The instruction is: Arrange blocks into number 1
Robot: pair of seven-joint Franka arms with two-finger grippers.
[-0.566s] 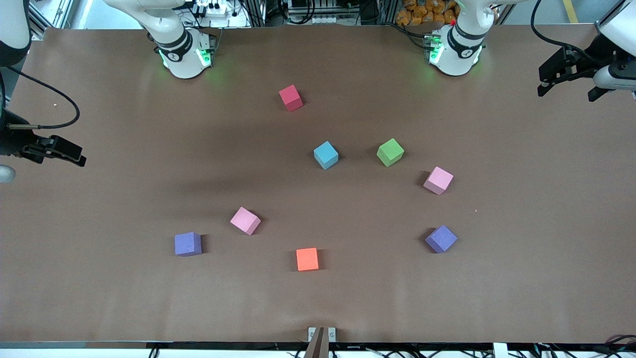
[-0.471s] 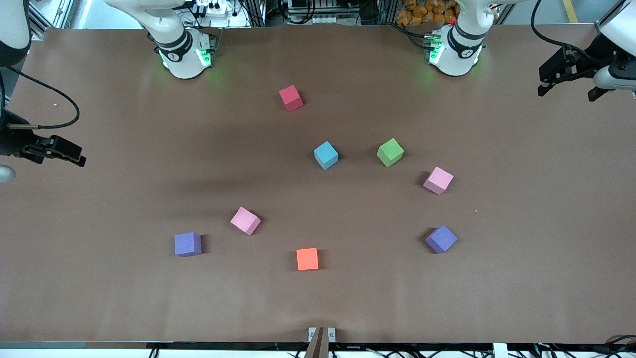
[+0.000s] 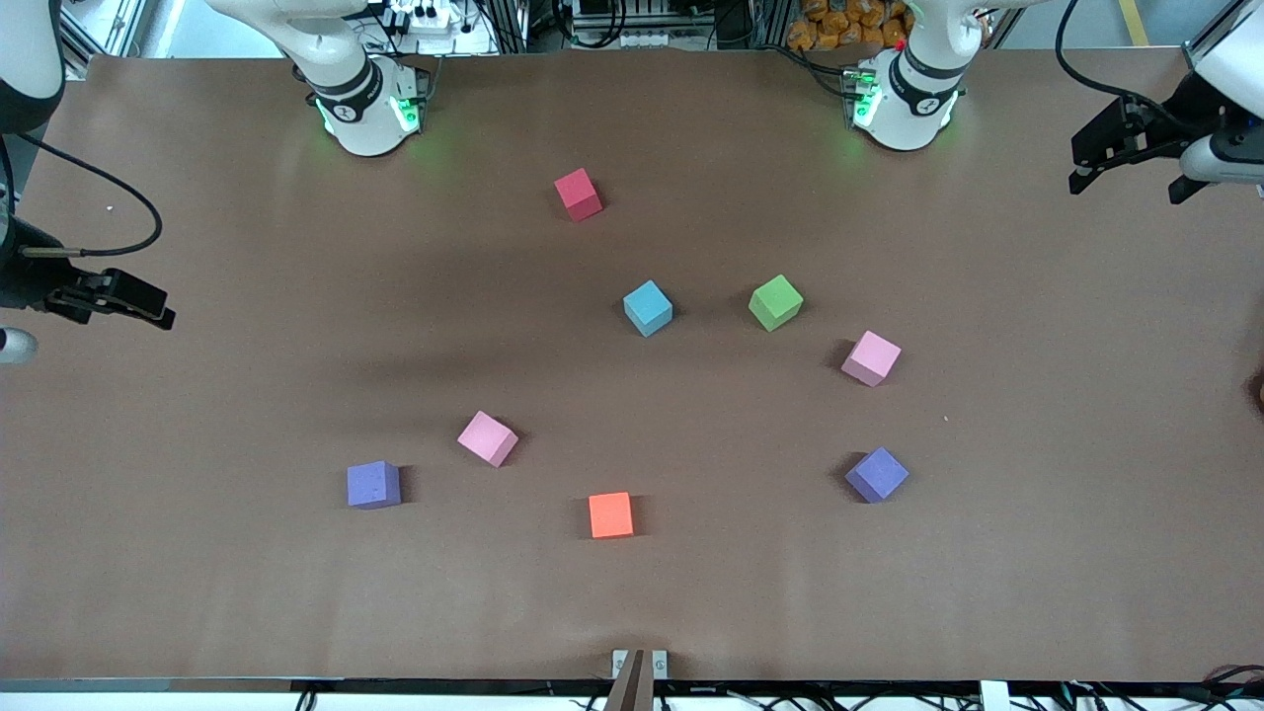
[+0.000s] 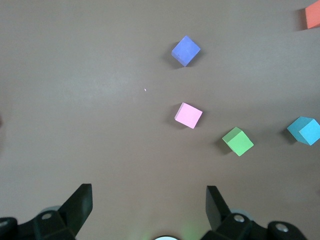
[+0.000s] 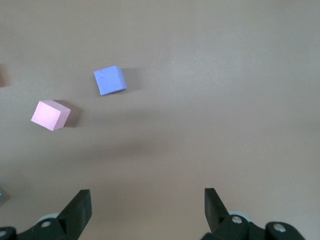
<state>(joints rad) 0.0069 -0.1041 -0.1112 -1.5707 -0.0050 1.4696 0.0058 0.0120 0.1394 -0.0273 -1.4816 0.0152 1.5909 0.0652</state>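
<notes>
Several cube blocks lie scattered on the brown table: red (image 3: 578, 194), light blue (image 3: 648, 307), green (image 3: 775, 301), two pink (image 3: 871, 357) (image 3: 488, 437), two purple (image 3: 373, 484) (image 3: 877, 474) and orange (image 3: 611, 514). My left gripper (image 3: 1131, 186) (image 4: 149, 200) hangs open and empty over the left arm's end of the table; its wrist view shows a purple block (image 4: 186, 50), a pink (image 4: 188, 115), the green (image 4: 238, 141) and the light blue (image 4: 304, 130). My right gripper (image 3: 138, 306) (image 5: 147, 202) hangs open and empty over the right arm's end, looking down on a purple block (image 5: 110, 80) and a pink one (image 5: 50, 115).
Both arm bases (image 3: 370, 109) (image 3: 904, 104) stand on the table's edge farthest from the front camera. A small metal bracket (image 3: 639, 664) sits at the middle of the nearest edge. A black cable (image 3: 128, 197) loops above the right arm's end.
Both grippers have drifted very slightly at the table's ends. None of the blocks has moved.
</notes>
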